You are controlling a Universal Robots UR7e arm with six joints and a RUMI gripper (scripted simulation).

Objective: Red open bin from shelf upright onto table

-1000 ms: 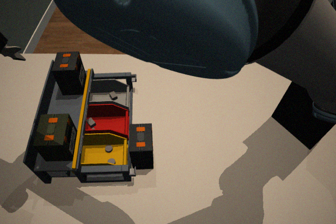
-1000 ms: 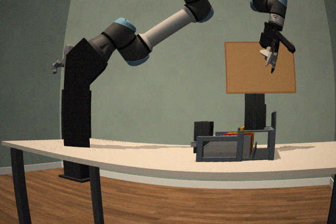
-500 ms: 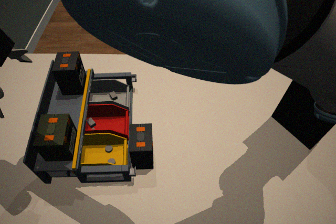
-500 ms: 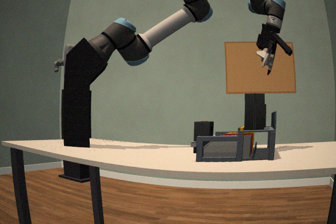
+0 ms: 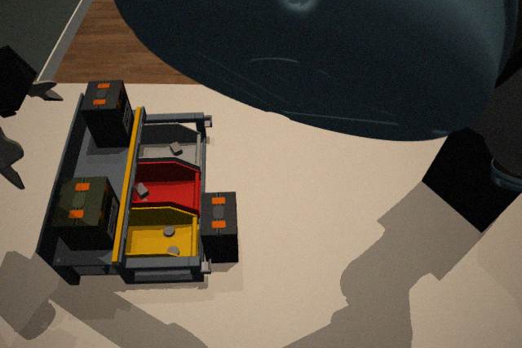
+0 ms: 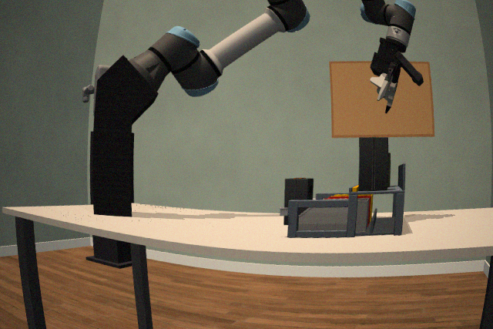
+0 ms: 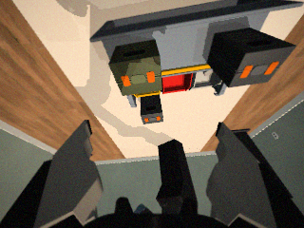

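Green walls and a wood plank floor (image 6: pixel 239 301) surround the long cream-topped desk (image 6: pixel 199 229). Claw (image 6: pixel 387 90) hangs high above the desk, well apart from everything on it, jaws spread to full width and gripping nothing; an orange square board (image 6: pixel 358 118) is behind it in the exterior view. Wrist view looks down on the dark grey metal shelf rack (image 5: pixel 177 116). Red open bin (image 5: pixel 168 192) sits in the rack's middle slot, upright, one small grey part (image 5: pixel 140 189) in it. Yellow open bin (image 5: pixel 160 239) is just beside it; a grey open bin (image 5: pixel 168 148) is on its other side. Olive green lidded case (image 5: pixel 81 204) and black lidded case (image 5: pixel 105 110) stand on the rack's top board; a smaller black case (image 5: pixel 218 222) stands on the desk against the rack.
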